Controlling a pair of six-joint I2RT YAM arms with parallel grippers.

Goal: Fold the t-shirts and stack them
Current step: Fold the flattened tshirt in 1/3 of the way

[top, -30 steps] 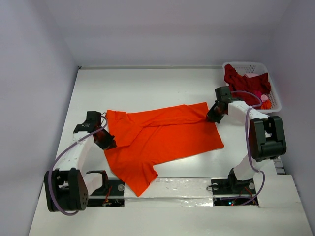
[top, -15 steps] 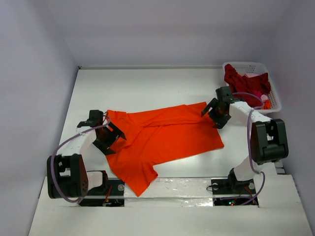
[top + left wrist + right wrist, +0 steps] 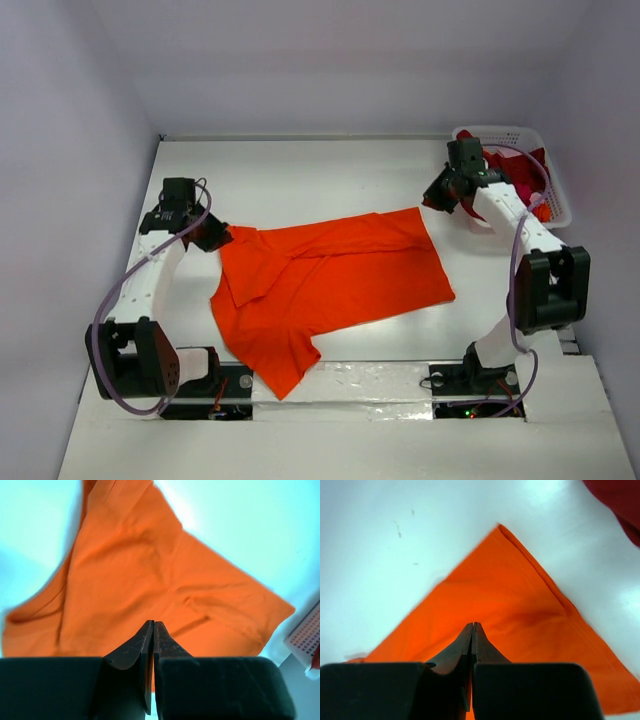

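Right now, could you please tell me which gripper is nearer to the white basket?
Right. The right gripper hovers just beside the basket; the left gripper is across the table, at the orange t-shirt's opposite end.

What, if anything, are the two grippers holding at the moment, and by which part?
Nothing: the left gripper and the right gripper each have their jaws shut with no cloth between them, and the shirt lies loose.

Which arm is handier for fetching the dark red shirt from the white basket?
Probably the right: the shut right gripper hangs beside the white plastic lattice basket holding the dark crimson cloth shirt, while the left gripper sits beyond the bright orange cloth t-shirt.
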